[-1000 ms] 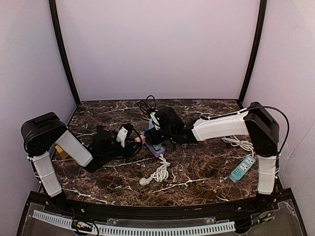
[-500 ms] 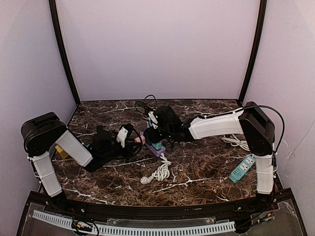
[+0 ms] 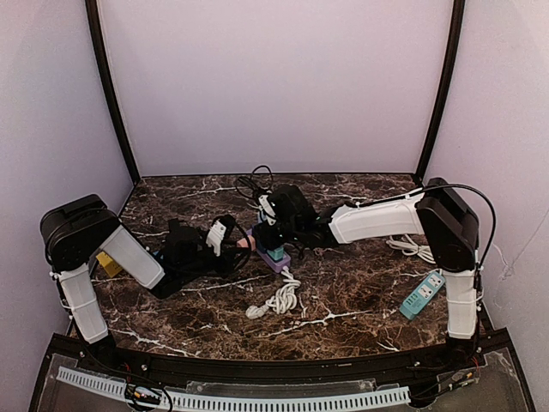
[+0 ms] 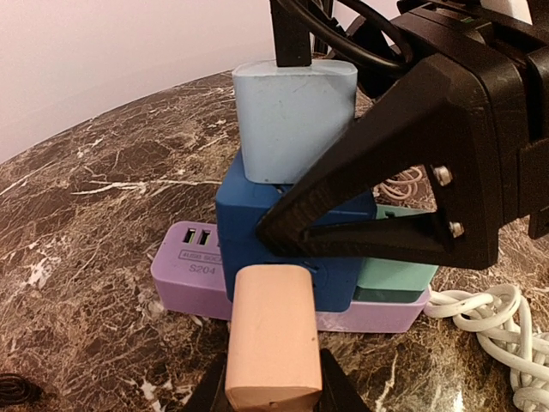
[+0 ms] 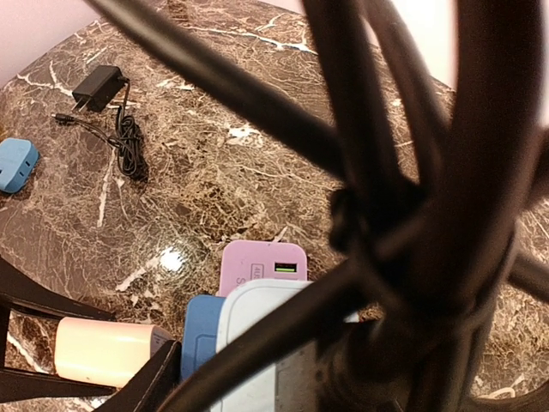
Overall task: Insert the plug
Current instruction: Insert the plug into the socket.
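At the strip (image 4: pixel 184 270), the adapter (image 4: pixel 257 206) clamped in the right hand (image 3: pixel 273 232) could be knocked by the plug (image 4: pixel 273 335) gripped in the left hand (image 4: pixel 273 388), if misaligned.

Purple power strip (image 4: pixel 184 273), left wrist view: the near face reads "S204" in pale print beside the two small ports. A boxed line of capitals sits just above it, too fine to make out. Teal power strip (image 3: pixel 422 294), top view: face markings too small to read.
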Controlling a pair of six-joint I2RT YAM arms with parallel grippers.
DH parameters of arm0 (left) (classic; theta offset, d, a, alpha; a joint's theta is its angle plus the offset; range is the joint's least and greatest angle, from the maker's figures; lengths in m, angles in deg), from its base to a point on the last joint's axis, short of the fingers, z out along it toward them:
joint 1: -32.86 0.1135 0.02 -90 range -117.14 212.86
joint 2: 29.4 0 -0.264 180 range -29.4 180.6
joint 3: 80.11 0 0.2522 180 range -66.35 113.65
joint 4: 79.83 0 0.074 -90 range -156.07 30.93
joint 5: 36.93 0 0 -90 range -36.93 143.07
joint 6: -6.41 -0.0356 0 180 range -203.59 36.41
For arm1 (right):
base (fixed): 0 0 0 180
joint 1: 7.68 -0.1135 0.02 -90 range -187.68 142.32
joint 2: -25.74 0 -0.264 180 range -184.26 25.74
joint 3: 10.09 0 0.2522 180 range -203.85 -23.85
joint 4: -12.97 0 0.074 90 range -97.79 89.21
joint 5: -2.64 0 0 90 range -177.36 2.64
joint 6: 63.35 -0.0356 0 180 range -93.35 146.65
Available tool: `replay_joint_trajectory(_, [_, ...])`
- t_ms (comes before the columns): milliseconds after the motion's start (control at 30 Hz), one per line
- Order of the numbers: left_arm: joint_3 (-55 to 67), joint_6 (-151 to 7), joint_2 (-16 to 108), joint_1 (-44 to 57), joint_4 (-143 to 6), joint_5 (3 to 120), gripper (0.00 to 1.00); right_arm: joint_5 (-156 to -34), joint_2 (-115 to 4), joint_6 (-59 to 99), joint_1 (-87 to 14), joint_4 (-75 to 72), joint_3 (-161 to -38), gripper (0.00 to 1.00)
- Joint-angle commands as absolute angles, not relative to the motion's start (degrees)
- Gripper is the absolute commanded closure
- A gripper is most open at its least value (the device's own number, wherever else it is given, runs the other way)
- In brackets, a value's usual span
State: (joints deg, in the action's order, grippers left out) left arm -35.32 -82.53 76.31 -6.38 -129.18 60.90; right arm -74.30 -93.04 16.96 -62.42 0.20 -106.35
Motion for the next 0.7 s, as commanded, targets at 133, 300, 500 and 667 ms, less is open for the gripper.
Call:
replay_joint_trajectory(133, [-32.1,-82.7,75.0,-7.1,-126.3,59.9,0.99,-89.1,-95.1,19.1,-67.8,-3.9,-104.6,1.00])
replay_joint_trajectory(300, [-31.7,-84.9,74.4,-7.1,-125.8,59.2,0.99,-95.1,-93.5,20.1,-68.5,-2.6,-103.2,1.00])
replay_joint_trajectory(500, [-30.2,-84.0,75.5,-7.4,-124.8,58.3,0.99,-98.4,-93.2,19.2,-68.9,-2.9,-103.7,1.00])
replay_joint_trajectory(667, [-30.3,-83.9,76.0,-7.5,-123.5,57.9,0.99,-96.1,-92.3,18.3,-68.9,-3.5,-103.4,1.00])
